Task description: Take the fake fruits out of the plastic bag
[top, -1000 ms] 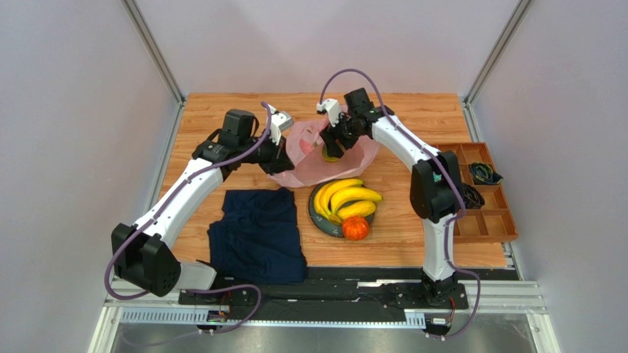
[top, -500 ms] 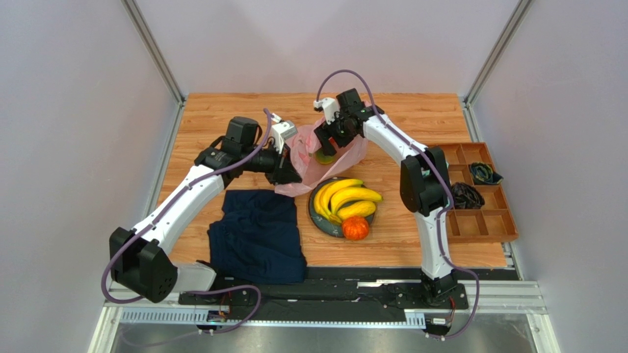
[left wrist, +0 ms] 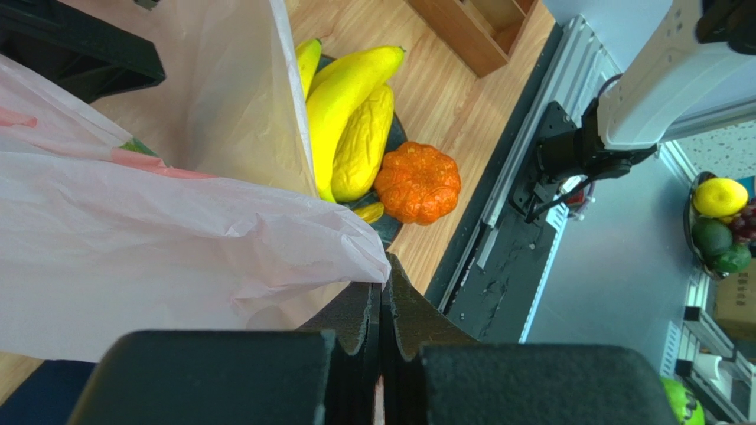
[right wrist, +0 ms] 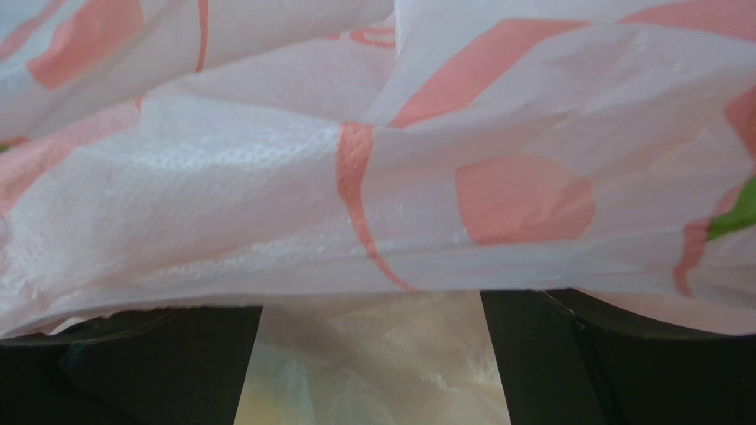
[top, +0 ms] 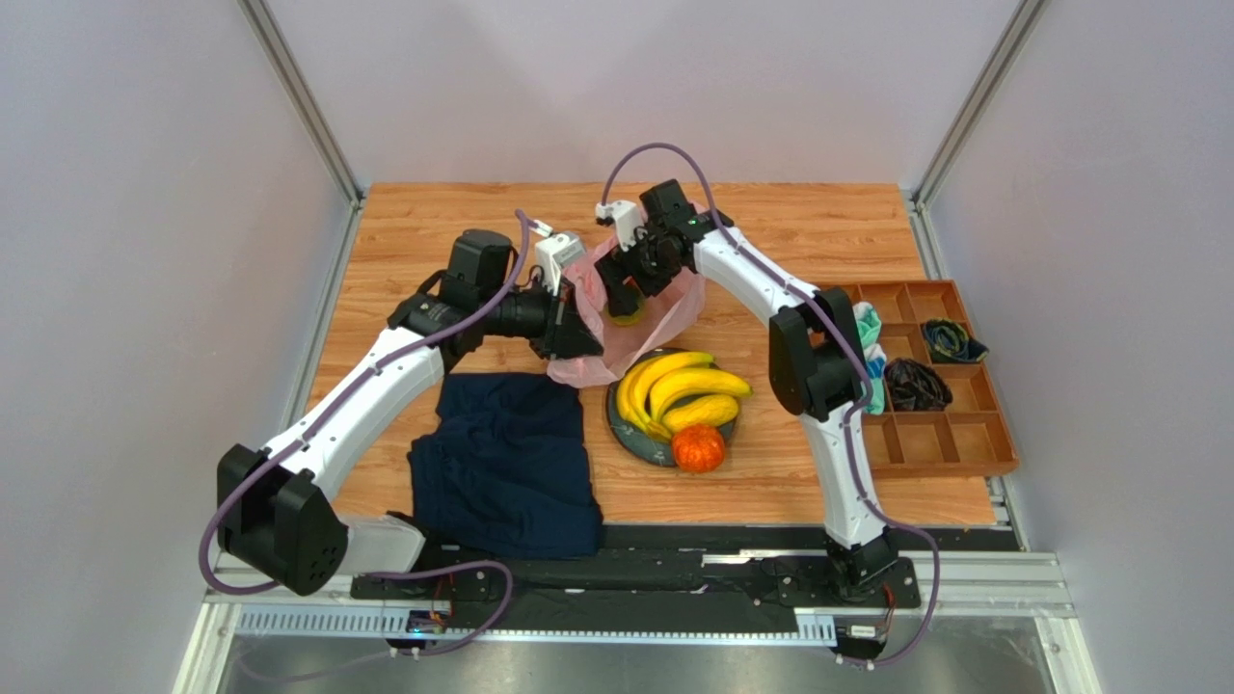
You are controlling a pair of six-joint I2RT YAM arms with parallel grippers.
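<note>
The pink plastic bag [top: 662,310] lies bunched behind the dark plate [top: 623,424]. My left gripper [top: 580,321] is shut on the bag's edge [left wrist: 359,257] and holds it up at its left side. My right gripper [top: 620,297] reaches into the bag from behind. Its dark fingers [right wrist: 568,363] stand wide apart with only crinkled bag film [right wrist: 373,177] over and between them. On the plate rest a yellow banana bunch [top: 681,388], a long yellow piece [left wrist: 366,146] and an orange round fruit [top: 698,448]. A sliver of green [right wrist: 735,217] shows through the film; what else is in the bag is hidden.
A dark navy folded cloth [top: 507,463] lies near the table's front left, under the left arm. A wooden compartment tray [top: 956,434] with small dark items stands at the right edge. Metal rails run along the near edge.
The right gripper has moved left and deeper into the bag, its jaws widening. The left gripper has drawn the bag edge to the right. The green fruit seen earlier is still partly in view.
</note>
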